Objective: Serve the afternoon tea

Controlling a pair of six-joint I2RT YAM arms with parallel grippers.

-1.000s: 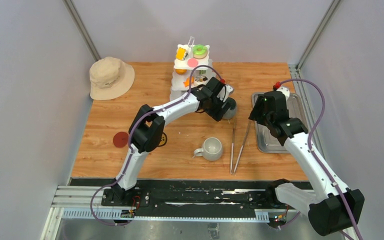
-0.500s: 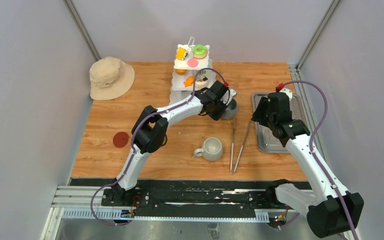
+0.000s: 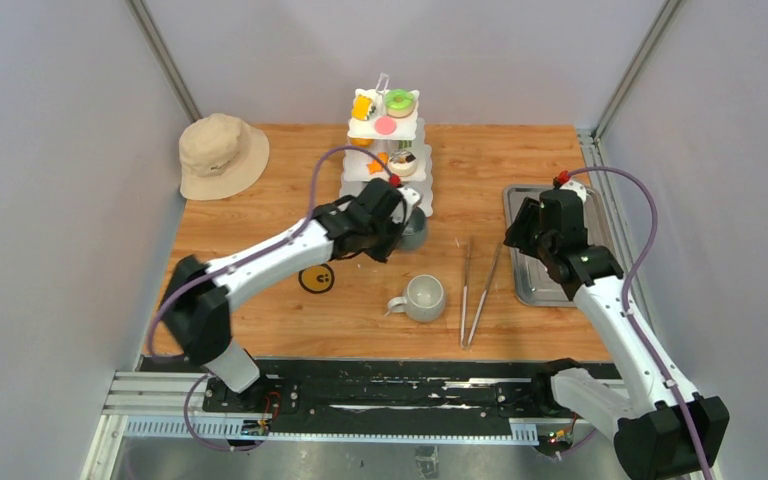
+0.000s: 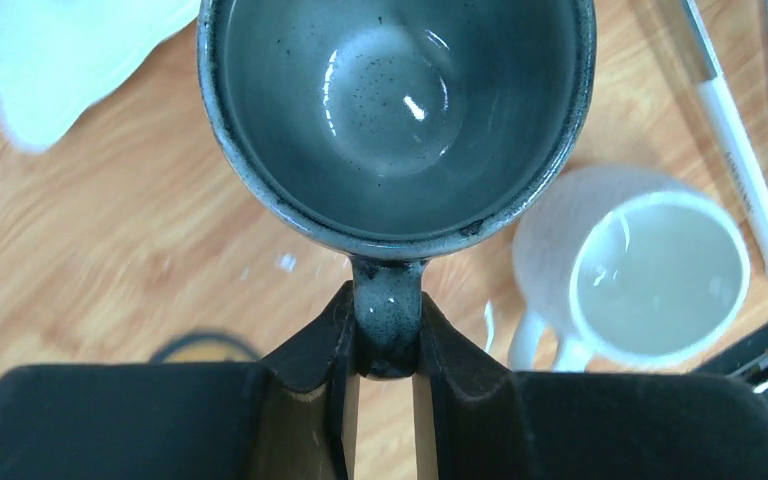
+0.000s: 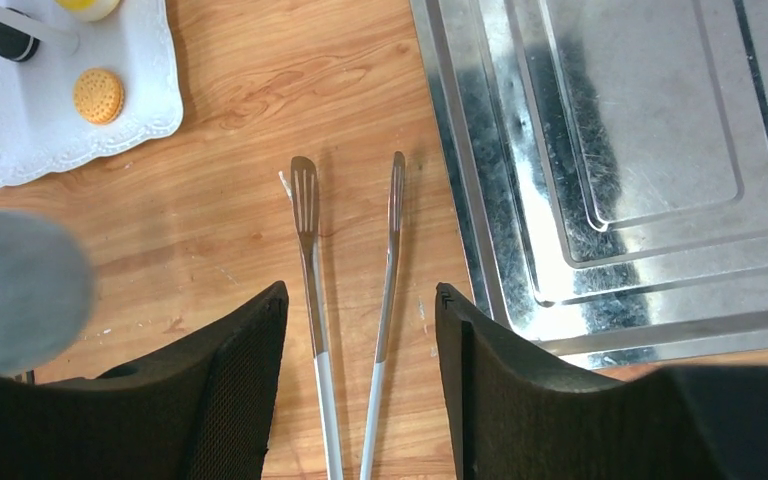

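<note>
My left gripper (image 4: pixel 385 335) is shut on the handle of a dark grey mug (image 4: pixel 395 100), whose empty bowl fills the left wrist view. From above, that mug (image 3: pixel 412 232) sits just in front of the white three-tier stand (image 3: pixel 385 135), left gripper (image 3: pixel 392 225) beside it. The stand carries a green donut (image 3: pixel 399 101), a yellow piece (image 3: pixel 363 107) and a pink piece (image 3: pixel 386 125). A light grey mug (image 3: pixel 425 297) stands nearer the arms, also in the left wrist view (image 4: pixel 650 275). My right gripper (image 5: pixel 360 290) hangs open over the table, holding nothing.
Metal tongs (image 3: pixel 475 290) lie between the light mug and the steel tray (image 3: pixel 545 255); in the right wrist view the tongs (image 5: pixel 350 250) run between my fingers. A beige hat (image 3: pixel 222 152) lies back left. A yellow smiley coaster lies on the wood.
The left gripper closed on the dark mug's handle and carried the mug left, toward the front of the stand; its elbow swung left. The right arm barely shifted.
</note>
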